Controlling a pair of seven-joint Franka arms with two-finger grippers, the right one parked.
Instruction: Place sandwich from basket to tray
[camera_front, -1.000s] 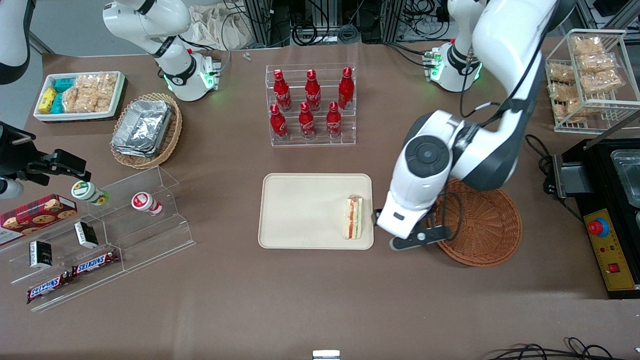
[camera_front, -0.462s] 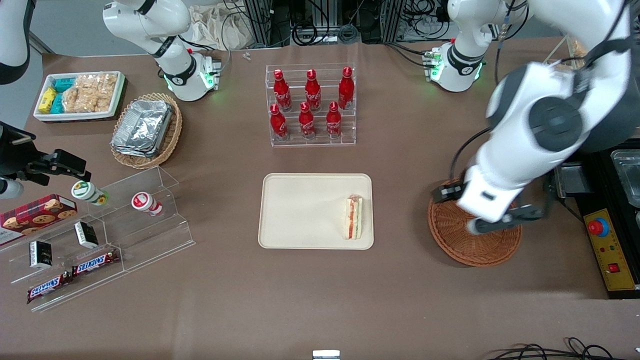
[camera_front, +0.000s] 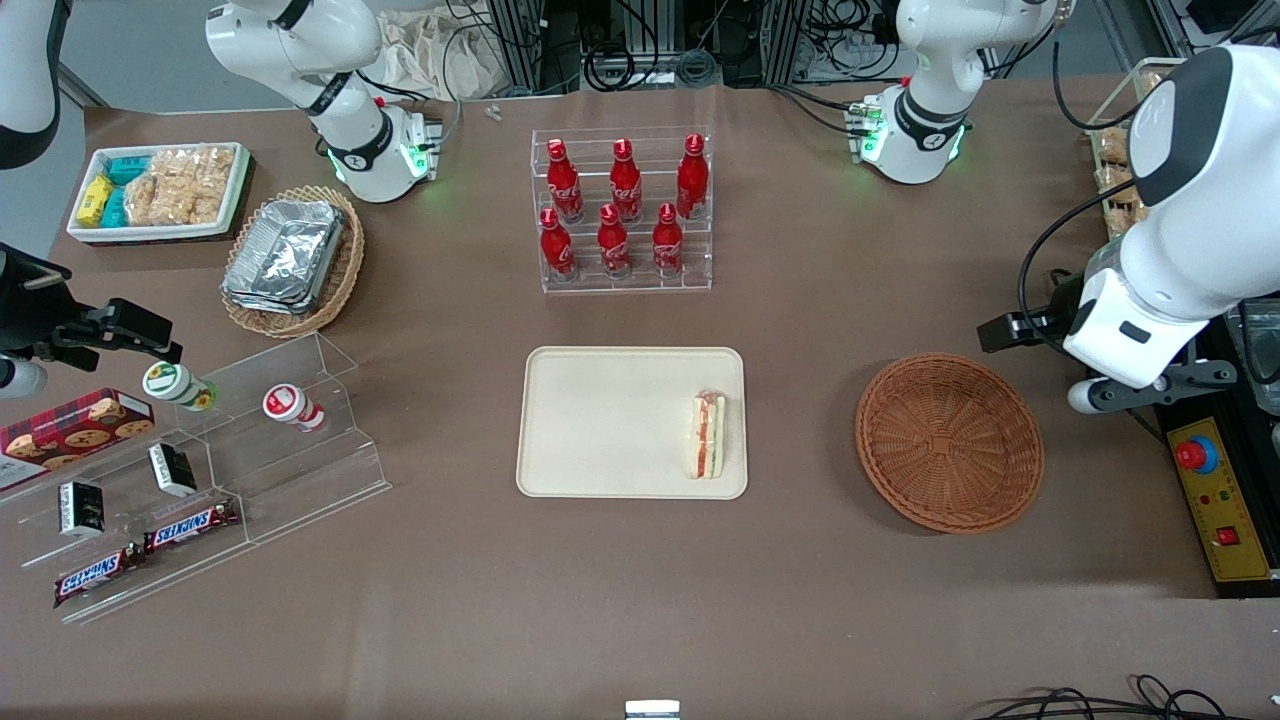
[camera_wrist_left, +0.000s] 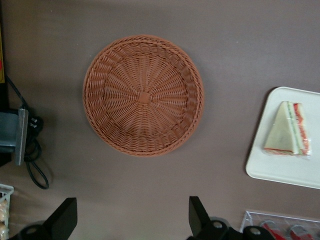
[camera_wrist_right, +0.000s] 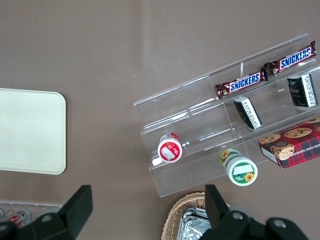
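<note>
The sandwich, a white wedge with orange-red and green filling, lies on the cream tray, near the tray edge closest to the basket. The round reddish-brown wicker basket stands beside the tray and holds nothing. My left gripper hovers high, past the basket toward the working arm's end of the table. In the left wrist view the gripper is open and empty, with the basket, the sandwich and a corner of the tray below it.
A clear rack of red bottles stands farther from the camera than the tray. A black control box with a red button sits under my arm. An acrylic snack stand and a tan basket of foil trays lie toward the parked arm's end.
My left arm has swung away from the tray's edge, across the basket, out to the working arm's end of the table. The sandwich has stayed on the tray.
</note>
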